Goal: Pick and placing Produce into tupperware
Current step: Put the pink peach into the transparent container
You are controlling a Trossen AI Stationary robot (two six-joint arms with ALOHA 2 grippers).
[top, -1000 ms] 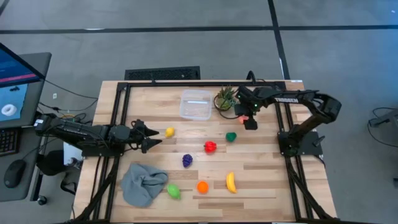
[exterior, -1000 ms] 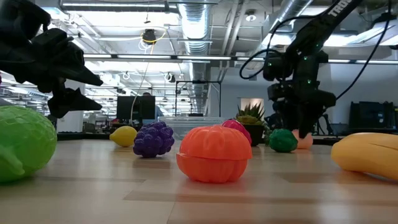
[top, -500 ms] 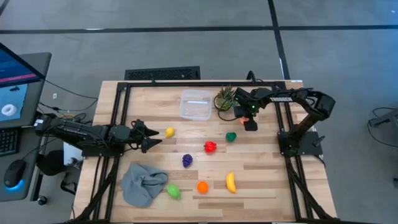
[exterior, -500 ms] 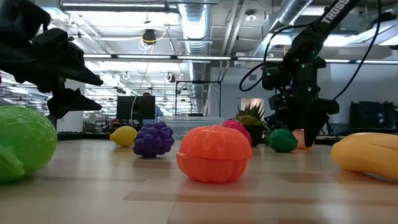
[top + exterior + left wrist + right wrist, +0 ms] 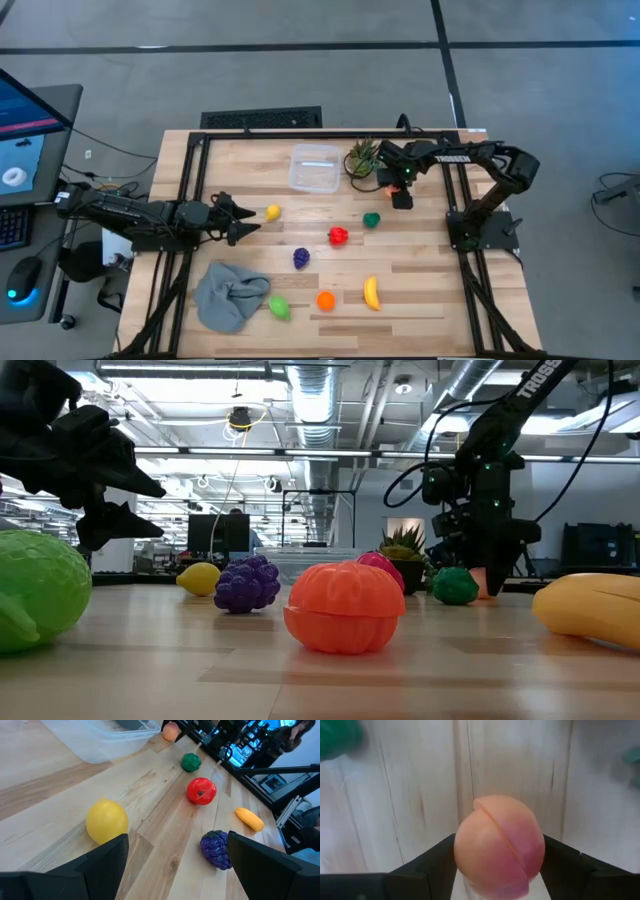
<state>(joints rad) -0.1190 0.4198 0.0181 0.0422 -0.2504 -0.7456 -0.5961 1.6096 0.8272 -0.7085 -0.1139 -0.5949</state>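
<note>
Peach-coloured round toy fruit [image 5: 499,851] now sits pinched between my right gripper [image 5: 385,185] fingers, which have just closed in from wider apart; it lies on the wood just beside the potted plant. Lifting comes next, I judge. My left gripper [image 5: 243,213] waits spread apart, well away from the tupperware.

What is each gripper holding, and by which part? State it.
The right gripper has its fingers against the two opposite sides of the peach, at its widest part. The left gripper is open, holding nothing.
</note>
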